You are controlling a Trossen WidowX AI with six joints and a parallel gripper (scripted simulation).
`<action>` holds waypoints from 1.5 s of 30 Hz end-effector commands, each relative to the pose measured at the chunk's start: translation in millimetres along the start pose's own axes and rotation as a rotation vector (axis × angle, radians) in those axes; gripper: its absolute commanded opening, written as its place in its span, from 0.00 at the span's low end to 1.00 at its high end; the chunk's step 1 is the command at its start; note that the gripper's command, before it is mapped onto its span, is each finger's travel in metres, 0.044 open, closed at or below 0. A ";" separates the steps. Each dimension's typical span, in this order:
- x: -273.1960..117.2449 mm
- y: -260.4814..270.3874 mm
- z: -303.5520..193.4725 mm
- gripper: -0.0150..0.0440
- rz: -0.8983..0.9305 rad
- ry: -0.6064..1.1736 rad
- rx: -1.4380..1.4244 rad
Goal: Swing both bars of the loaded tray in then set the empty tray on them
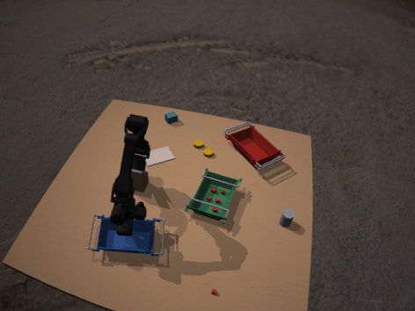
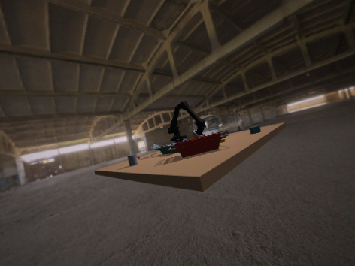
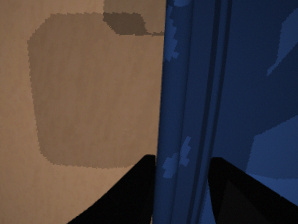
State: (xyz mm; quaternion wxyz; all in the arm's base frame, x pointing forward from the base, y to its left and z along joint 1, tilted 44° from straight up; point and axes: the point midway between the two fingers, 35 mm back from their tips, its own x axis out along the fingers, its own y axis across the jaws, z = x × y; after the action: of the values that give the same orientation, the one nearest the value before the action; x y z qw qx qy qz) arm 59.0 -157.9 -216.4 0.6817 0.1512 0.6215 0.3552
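The loaded green tray (image 1: 197, 196) stands mid-table with several small red blocks inside. Its two wire bars (image 1: 221, 180) (image 1: 207, 205) lie in across its top near the ends. The empty blue tray (image 1: 154, 239) (image 3: 175, 100) stands at the front left with its bars (image 1: 91, 233) (image 1: 163, 237) swung out over its ends. My gripper (image 1: 125, 232) (image 3: 182, 165) is at the blue tray's far long wall. In the wrist view its fingers stand either side of that wall, fairly close together. The left fingertip is at the outer face; a narrow gap seems to show on the inner side.
A red tray (image 1: 255, 147) (image 2: 201, 146) with outward bars stands at the back right. A grey cylinder (image 1: 287, 218) (image 2: 132, 160) is at the right, a loose red block (image 1: 214, 292) at the front. Yellow discs (image 1: 198, 144) (image 1: 208, 152), a teal block (image 1: 171, 118) and a white card (image 1: 160, 156) lie farther back.
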 end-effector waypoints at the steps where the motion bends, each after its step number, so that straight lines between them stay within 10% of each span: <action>1: 1.5 1.4 0.7 0.40 0.007 -0.005 0.006; 14: -10.5 -0.2 0.6 0.26 0.006 -0.005 0.007; 45: -124.8 -38.8 -3.4 0.25 0.003 -0.004 0.007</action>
State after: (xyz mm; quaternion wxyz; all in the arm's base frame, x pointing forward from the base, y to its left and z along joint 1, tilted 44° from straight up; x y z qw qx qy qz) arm 68.9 -256.4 -151.8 0.6803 0.1640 0.6190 0.3566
